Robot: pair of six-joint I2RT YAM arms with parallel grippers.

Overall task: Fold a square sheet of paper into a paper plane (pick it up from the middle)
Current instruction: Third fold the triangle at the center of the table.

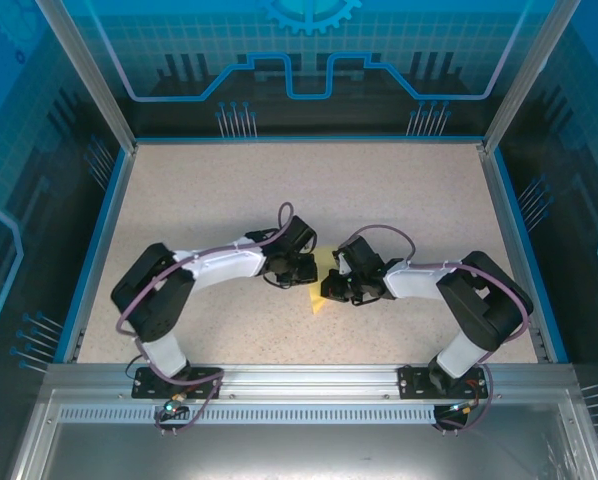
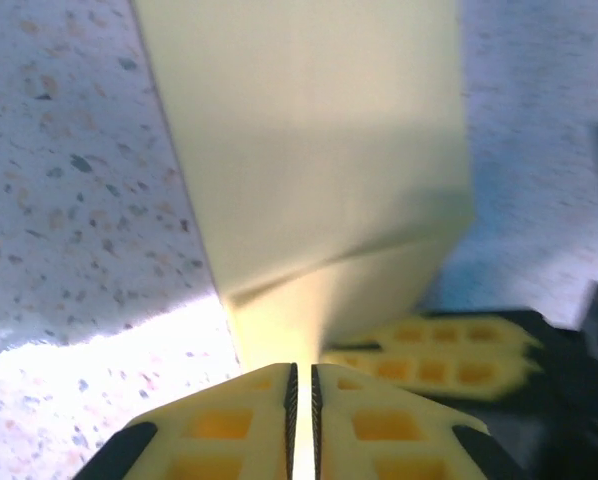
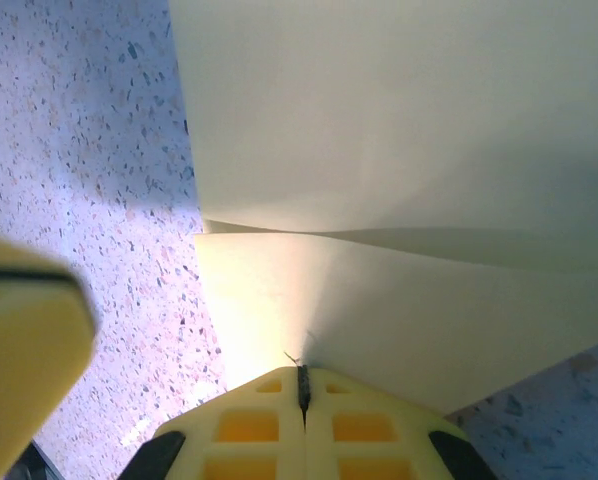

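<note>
Top external gives you a yellow sliver of the sheet of paper (image 1: 317, 300) at frame centre; left wrist shows your left gripper (image 2: 301, 372) closing on its folded edge, right wrist the right gripper (image 3: 302, 372) clamped on it

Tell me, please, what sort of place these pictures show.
Probably a robot test cell: speckled table, blue panels on a metal frame, and a left arm and right arm bolted at the near edge, handling yellow paper.
</note>
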